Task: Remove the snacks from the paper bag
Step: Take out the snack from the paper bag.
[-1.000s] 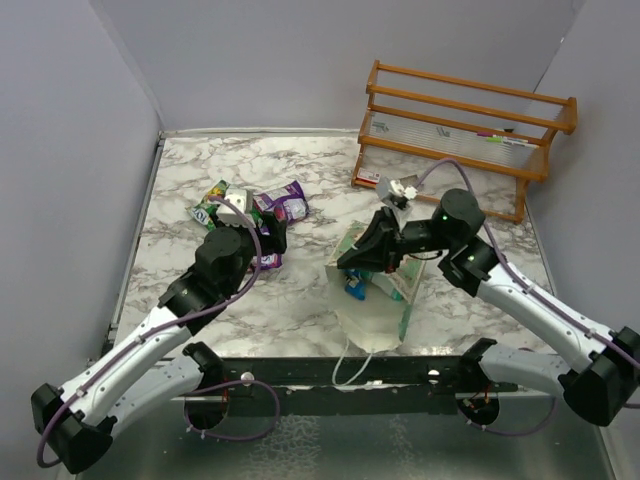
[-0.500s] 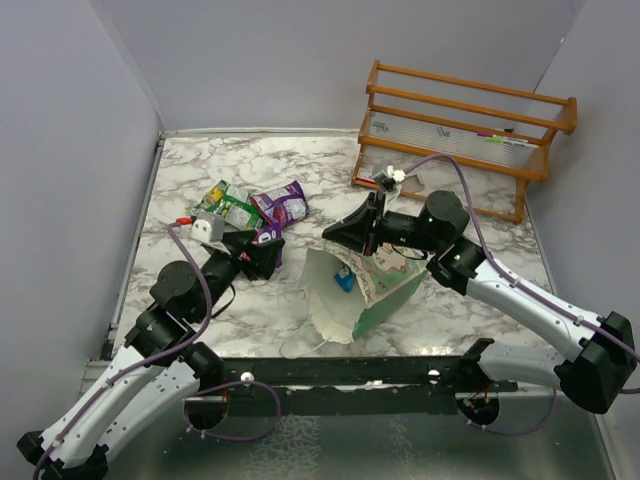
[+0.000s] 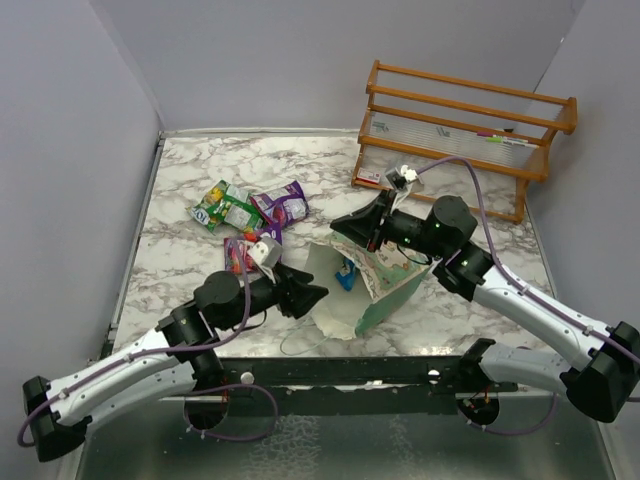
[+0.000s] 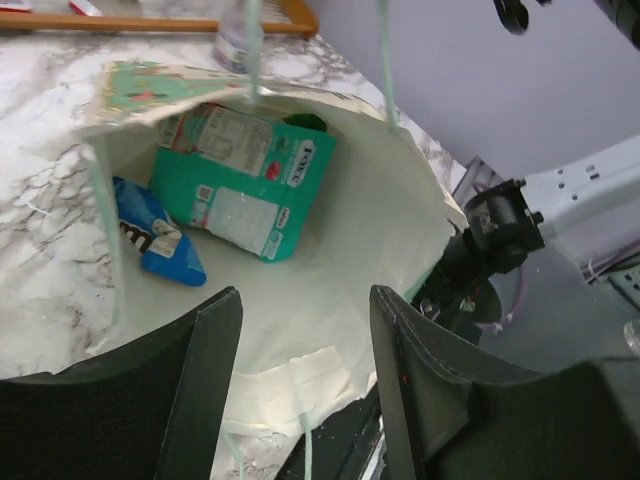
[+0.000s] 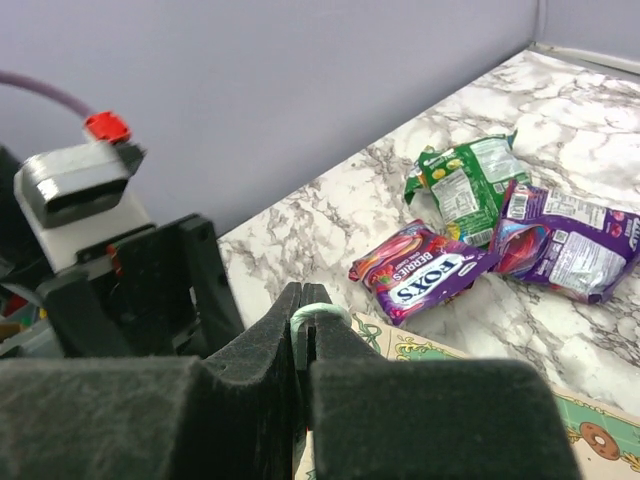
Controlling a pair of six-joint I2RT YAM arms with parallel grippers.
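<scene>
Both left fingers (image 4: 190,400) (apart), moved to paper bag (image 4: 380,230) mouth

Robot lab cell, grey panels (image 3: 300,60), marble tabletop (image 3: 250,160)

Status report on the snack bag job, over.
Left gripper jaws open at the paper bag mouth, nothing held. Right gripper shut on the cord handle. Green packet and blue packet inside bag. Nothing blocking.
</scene>
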